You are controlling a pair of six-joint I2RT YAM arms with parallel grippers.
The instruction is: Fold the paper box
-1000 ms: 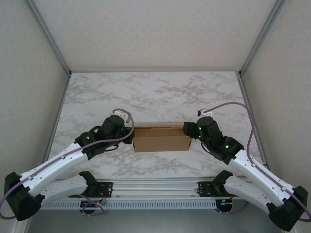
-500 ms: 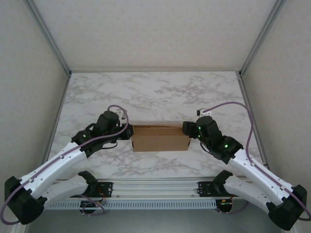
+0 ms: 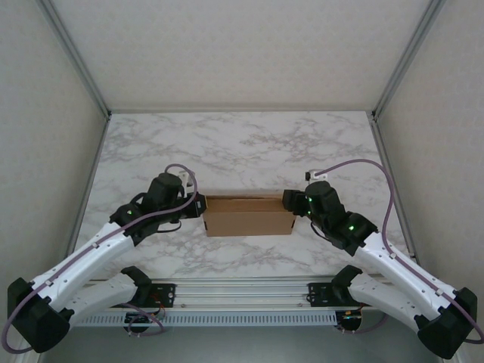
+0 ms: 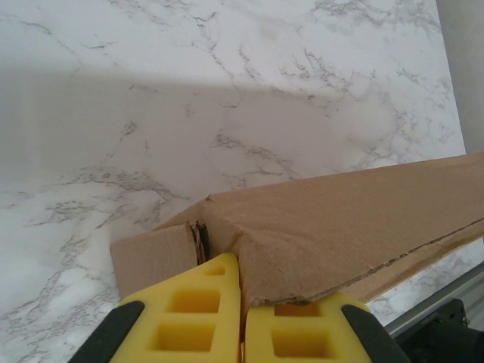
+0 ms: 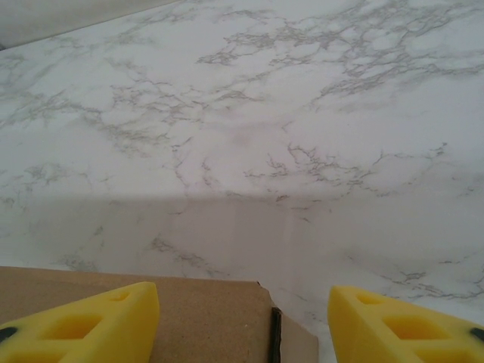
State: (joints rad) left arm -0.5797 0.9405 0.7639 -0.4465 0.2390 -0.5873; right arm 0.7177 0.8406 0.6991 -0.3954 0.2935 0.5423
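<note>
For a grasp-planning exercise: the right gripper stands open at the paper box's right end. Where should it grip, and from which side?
Pinch the thin right end wall of the paper box, coming from the right. The box lies lengthwise left to right, that end's corner sits between the open fingers of the right gripper, and the left gripper, shut on the opposite end, should steady it.

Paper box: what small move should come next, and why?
Probably close the right fingers on the right end of the paper box. They stand open over that end, while the left fingers already pinch the left end, so closing would secure both ends.
</note>
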